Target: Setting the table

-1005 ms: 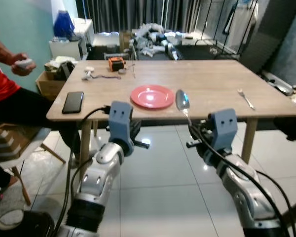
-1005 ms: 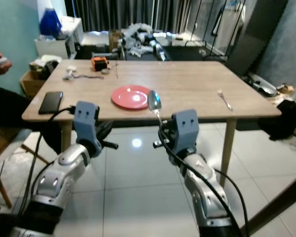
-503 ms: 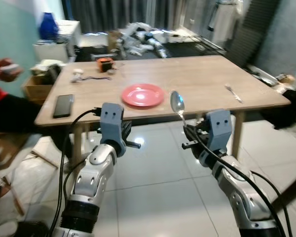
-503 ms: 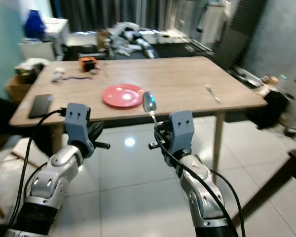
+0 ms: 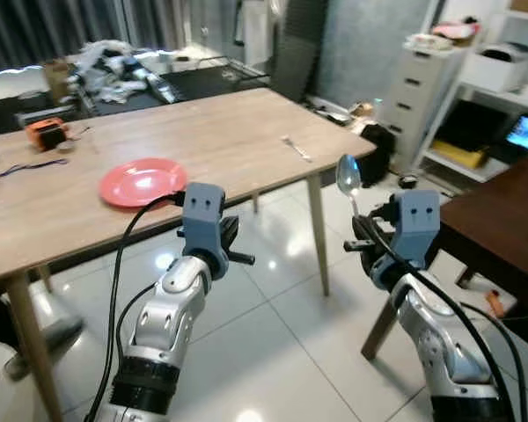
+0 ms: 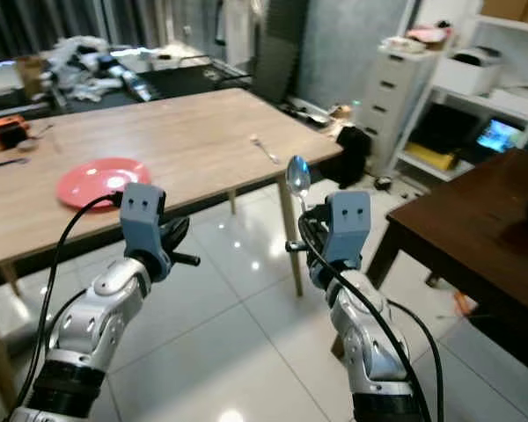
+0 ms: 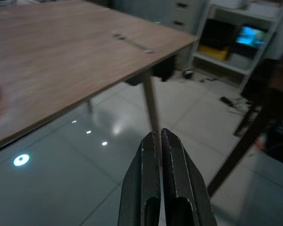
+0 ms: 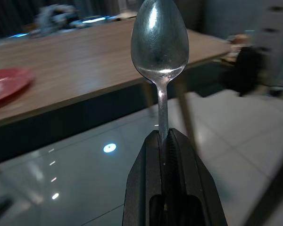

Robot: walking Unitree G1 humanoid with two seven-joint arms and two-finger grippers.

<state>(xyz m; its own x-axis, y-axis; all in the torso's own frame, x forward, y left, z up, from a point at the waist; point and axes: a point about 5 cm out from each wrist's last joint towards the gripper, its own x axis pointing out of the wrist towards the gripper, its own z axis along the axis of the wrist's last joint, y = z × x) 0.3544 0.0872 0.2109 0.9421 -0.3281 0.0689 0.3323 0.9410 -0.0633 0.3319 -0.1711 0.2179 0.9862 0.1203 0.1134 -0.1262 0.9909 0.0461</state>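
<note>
Carrying step. Right gripper (image 8: 163,141) fingers clamped on spoon (image 8: 159,42) handle, bowl up, off table (image 5: 202,132) corner. Left gripper (image 7: 160,146) closed, empty. Next: approach, lay spoon beside plate (image 5: 143,181); fork (image 5: 294,147) near right edge.

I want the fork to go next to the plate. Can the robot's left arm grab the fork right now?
Probably not yet. The fork lies toward the front of the table, near its right corner, while the left gripper, fingers shut, hangs off the near edge over the floor. Nothing blocks it, but the robot likely must step closer.
</note>
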